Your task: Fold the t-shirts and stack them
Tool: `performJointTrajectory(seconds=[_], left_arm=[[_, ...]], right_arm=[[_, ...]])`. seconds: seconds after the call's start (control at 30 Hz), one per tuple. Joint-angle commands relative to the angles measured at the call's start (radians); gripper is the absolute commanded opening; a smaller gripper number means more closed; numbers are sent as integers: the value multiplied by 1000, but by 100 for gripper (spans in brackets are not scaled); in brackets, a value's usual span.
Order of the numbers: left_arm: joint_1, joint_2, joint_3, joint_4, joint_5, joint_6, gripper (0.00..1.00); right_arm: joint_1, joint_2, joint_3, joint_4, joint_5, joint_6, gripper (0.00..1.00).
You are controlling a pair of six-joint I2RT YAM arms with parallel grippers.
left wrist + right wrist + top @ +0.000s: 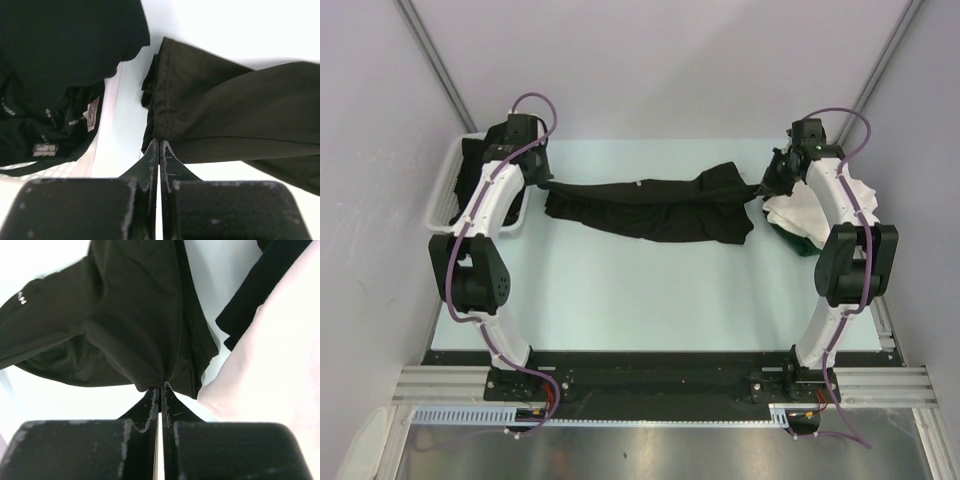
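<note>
Evidently left tool [159, 143] and right tool [161, 386] each pinch the black t-shirt [650, 205] (stretched between them).

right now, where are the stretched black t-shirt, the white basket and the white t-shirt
black t-shirt [650, 208], top external view, middle of its spread body
white basket [440, 195], top external view, its left rim
white t-shirt [795, 212], top external view, its exposed left fold
</note>
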Motion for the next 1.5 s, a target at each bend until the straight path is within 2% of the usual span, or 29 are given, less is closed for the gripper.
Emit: performJointTrajectory(seconds=[0.0,0.27,0.63,0.87,1.37,1.43,1.47], left_arm=[[7,-52,16,-54,-50,33,0],[10,-103,-64,-55,-67,42,0],[17,-152,-151,-45,-45,37,0],[17,-138,-191,-41,-28,31,0],[17,-17,-162,-32,-44,8,0],[17,-12,-156,-28,-59,11,0],[17,-9,-156,-27,-68,11,0]], right_arm=[[4,45,76,-85,9,31,0],[1,42,93,-160,72,44,0],[-25,-7,106,-197,78,45,0],[-21,-10,10,-183,52,57,0],[6,162,27,-153,28,85,0],[6,171,34,-159,40,86,4],[6,177,47,-168,46,87,20]])
